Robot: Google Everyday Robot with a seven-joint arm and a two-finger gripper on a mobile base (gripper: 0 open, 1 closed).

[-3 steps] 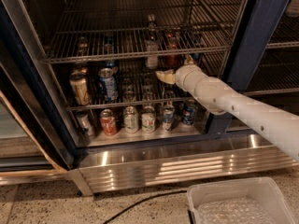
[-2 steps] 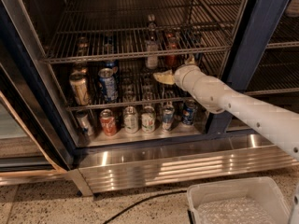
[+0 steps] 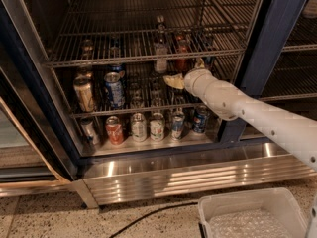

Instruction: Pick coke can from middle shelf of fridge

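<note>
The fridge [image 3: 277, 43] stands open, with a dark frame and wire racks. The coke can [image 3: 182, 57], red with a silver top, stands on the middle shelf [image 3: 109, 62] just right of a clear bottle [image 3: 160, 48] and is partly hidden by the rack's front bar. My gripper [image 3: 173, 81] is inside the fridge at the end of the white arm [image 3: 237, 108]. It is just below and slightly left of the coke can, under the shelf's front bar and apart from the can.
On the middle shelf stand a tan can [image 3: 84, 94] and a blue can [image 3: 114, 89]. Several cans line the fridge floor, among them a red one [image 3: 115, 130] and a red-and-white one [image 3: 157, 128]. A white bin [image 3: 218, 207] and a black cable [image 3: 148, 214] lie on the ground in front.
The gripper has stayed almost in place under the shelf, shifting only slightly sideways. The cans have not moved.
</note>
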